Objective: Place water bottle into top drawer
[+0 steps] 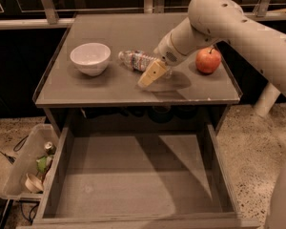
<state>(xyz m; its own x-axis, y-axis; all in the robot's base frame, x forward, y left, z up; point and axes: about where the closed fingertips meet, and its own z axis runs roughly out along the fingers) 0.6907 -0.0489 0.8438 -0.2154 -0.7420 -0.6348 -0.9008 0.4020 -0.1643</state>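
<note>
Water bottle [136, 59] not yet in the top drawer [133, 180]; it lay on its side on the tabletop [109, 87], near the middle, cap end pointing left toward the bowl.

Arm [238, 27]: white, reached in from the right edge and sloped down over the right half of the tabletop.

Tabletop: grey, with a raised lip, and carried three things in a row.

Top drawer: pulled out below the front edge of the tabletop, with its flat bottom showing.

Bin [19, 168]: translucent, stood on the floor just left of the drawer with scraps inside.

Bowl [90, 57]: white, upright, on the left of the tabletop, apart from the bottle.

Apple [208, 60]: red, at the right, behind the arm's wrist.

Pincer [152, 73]: yellowish, angled down to the left at the bottle's right end, covering that end. Could not tell whether it was apart, together or clamped on the bottle.
</note>
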